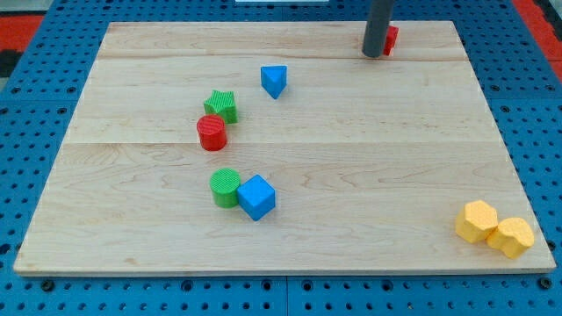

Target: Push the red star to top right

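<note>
My tip (374,54) sitting upper right of frame, touching red star (391,39), holding nothing. Surface (351,175) carrying two reds, two greens, two blues, two yellows.

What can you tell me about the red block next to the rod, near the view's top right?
Only a small part of the red block shows; my tip and the rod cover its left side, so its shape cannot be made out. It looks like matte red plastic. It lies on the wooden board near the top edge, right of centre, apparently touching the rod.

no readable text, no labels, no numbers anywhere
</note>
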Motion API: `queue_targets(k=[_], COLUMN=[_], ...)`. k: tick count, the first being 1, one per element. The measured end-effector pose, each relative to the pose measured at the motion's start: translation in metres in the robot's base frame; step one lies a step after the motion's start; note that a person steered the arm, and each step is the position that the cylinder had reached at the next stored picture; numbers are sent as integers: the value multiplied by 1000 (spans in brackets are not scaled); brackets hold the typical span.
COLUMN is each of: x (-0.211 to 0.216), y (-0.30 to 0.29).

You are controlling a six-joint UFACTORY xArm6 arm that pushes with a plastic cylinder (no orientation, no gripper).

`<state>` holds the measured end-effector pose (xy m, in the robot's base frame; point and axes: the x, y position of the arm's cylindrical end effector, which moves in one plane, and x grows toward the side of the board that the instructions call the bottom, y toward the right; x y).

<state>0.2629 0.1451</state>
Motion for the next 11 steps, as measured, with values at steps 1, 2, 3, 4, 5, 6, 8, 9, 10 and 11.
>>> queue_targets(k=[1, 2, 3, 4, 5, 6, 8, 9, 10, 11], x=[-12, -28, -35, -26, -41, -62, -65, -65, -68, -72], y=[11, 14, 13, -12, -25, -22, -6, 2, 19, 30])
